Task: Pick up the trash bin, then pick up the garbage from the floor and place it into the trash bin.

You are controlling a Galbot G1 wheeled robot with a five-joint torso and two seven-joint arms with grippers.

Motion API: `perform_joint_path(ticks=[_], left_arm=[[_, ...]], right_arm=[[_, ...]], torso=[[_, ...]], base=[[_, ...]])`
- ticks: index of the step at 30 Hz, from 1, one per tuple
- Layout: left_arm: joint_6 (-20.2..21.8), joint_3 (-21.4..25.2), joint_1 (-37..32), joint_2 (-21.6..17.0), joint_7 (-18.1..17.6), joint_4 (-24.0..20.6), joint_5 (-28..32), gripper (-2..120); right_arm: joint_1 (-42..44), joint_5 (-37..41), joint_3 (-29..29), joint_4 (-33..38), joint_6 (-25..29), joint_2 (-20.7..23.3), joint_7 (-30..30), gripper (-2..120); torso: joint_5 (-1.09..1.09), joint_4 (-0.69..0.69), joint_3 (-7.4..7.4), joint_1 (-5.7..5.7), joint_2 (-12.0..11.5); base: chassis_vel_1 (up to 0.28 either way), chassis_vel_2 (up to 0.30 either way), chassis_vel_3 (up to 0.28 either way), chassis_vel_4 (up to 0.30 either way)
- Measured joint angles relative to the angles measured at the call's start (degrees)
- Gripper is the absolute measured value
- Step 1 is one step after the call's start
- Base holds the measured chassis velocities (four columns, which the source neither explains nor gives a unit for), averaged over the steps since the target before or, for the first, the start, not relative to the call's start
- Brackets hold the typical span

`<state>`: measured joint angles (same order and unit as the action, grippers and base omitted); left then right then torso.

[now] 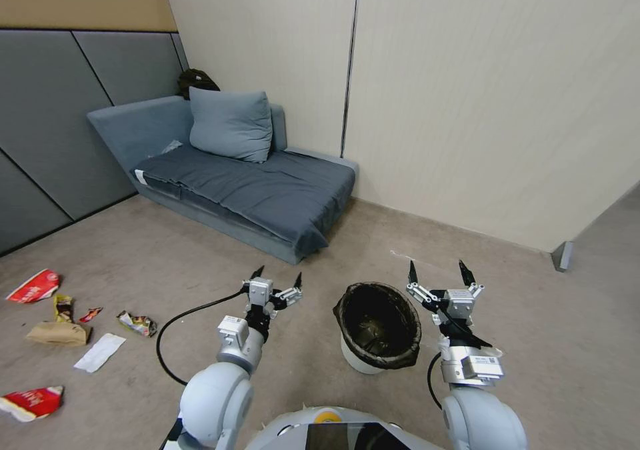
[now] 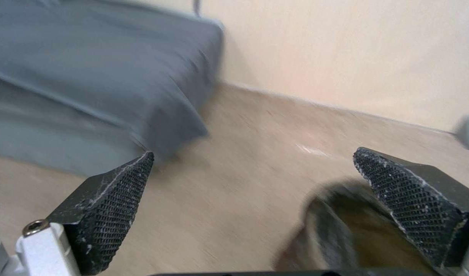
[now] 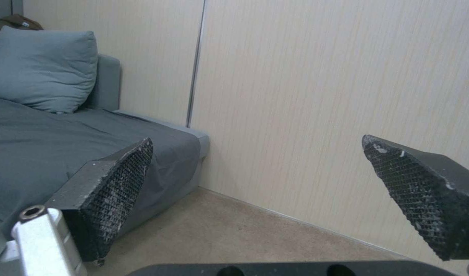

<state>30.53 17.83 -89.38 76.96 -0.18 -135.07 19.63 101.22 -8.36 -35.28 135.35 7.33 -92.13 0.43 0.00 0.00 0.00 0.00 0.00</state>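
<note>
The trash bin (image 1: 377,330), a small white bucket with a black bag liner over its rim, stands on the floor just ahead, between my two arms. My left gripper (image 1: 278,279) is open, held up to the bin's left. On the bin's right my right gripper (image 1: 437,268) is open too, raised beside the rim. In the left wrist view the bin (image 2: 341,230) shows blurred behind one finger. The garbage lies on the floor at far left: a red carton (image 1: 35,286), brown paper (image 1: 59,333), a white napkin (image 1: 100,352), snack wrappers (image 1: 137,323) and a second red carton (image 1: 32,402).
A grey sofa (image 1: 253,193) with a pillow (image 1: 231,125) stands against the wall ahead and to the left. A black cable (image 1: 175,330) loops over the floor near my left arm. Beige walls close the room ahead and to the right, with open carpet around the bin.
</note>
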Motion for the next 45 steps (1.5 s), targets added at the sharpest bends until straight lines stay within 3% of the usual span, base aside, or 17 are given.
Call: perform_joint_path(ticks=[9, 15, 16, 22, 25, 33, 45], left_arm=[[4.4, -2.2, 2.2, -1.1, 1.1, 3.2, 8.7, 100], [7.3, -3.2, 4.9, -1.8, 0.0, 4.6, 15.4, 99], [9.0, -4.1, 6.4, -1.8, -1.4, 5.4, 19.1, 99], [10.6, -5.7, 9.0, -1.9, -4.0, 7.7, 22.1, 100], [11.6, -7.7, 11.5, -1.4, -9.1, 9.2, 24.5, 99], [11.9, -10.7, 14.8, -0.4, -15.2, 11.4, 25.7, 99], [11.8, -14.3, 19.0, 1.4, -21.4, 15.1, 25.8, 98]], right_arm=[[-0.9, 1.0, -0.3, 0.2, -1.0, 0.0, 0.2, 100], [-1.0, 1.4, -0.4, 0.4, -1.3, 0.0, 0.3, 100], [-1.1, 1.4, -0.4, 0.3, -1.4, 0.0, 0.3, 100], [-1.1, 1.3, -0.4, 0.3, -1.4, 0.0, 0.3, 100], [-1.2, 1.3, -0.4, 0.2, -1.4, 0.0, 0.3, 100], [-1.2, 1.3, -0.4, 0.1, -1.4, 0.0, 0.3, 100], [-1.3, 1.2, -0.4, -0.1, -1.4, 0.0, 0.4, 100]], torso=[[0.0, 0.0, 0.0, 0.0, 0.0], [0.0, 0.0, 0.0, 0.0, 0.0], [0.0, 0.0, 0.0, 0.0, 0.0], [0.0, -0.01, 0.0, 0.0, 0.0], [0.0, 0.0, 0.0, 0.0, 0.0], [0.0, 0.0, 0.01, 0.0, 0.0], [0.0, 0.0, 0.0, 0.0, 0.0]], base=[[0.0, 0.0, 0.0, 0.0], [0.0, 0.0, 0.0, 0.0], [0.0, 0.0, 0.0, 0.0], [0.0, 0.0, 0.0, 0.0], [0.0, 0.0, 0.0, 0.0], [0.0, 0.0, 0.0, 0.0], [0.0, 0.0, 0.0, 0.0]])
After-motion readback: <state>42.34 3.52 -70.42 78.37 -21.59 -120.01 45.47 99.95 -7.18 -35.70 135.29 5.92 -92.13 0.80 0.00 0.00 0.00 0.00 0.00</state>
